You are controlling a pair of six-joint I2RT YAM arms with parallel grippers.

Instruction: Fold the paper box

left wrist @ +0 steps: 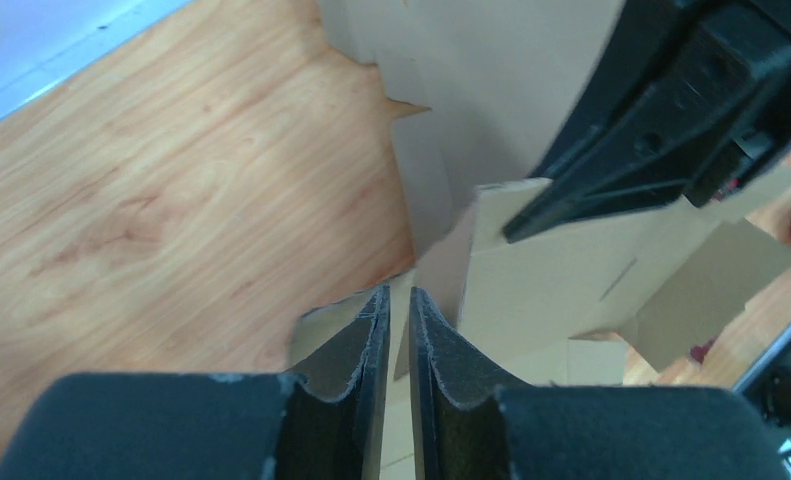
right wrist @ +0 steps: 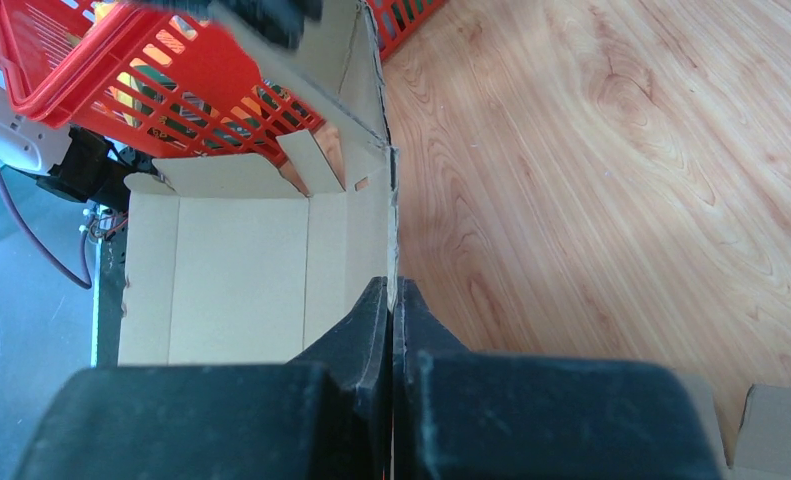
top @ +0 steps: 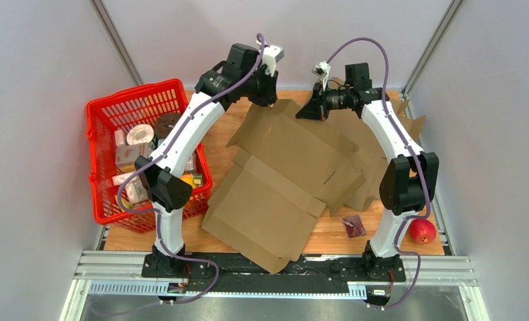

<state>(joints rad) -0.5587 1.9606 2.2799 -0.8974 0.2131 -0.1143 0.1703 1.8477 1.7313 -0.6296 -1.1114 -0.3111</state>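
Jaws clamped; right gripper (right wrist: pixel 392 292) pinches corrugated paper box (right wrist: pixel 233 275)

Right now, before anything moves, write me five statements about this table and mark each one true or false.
1. The red basket stands left of the cardboard. True.
2. The basket is empty. False: it holds several small goods.
3. The right jaws are shut on a cardboard edge. True.
4. The apple lies in the basket. False: it lies on the table, at the near right corner.
5. The left jaws are spread wide. False: they stand narrow around a cardboard edge.
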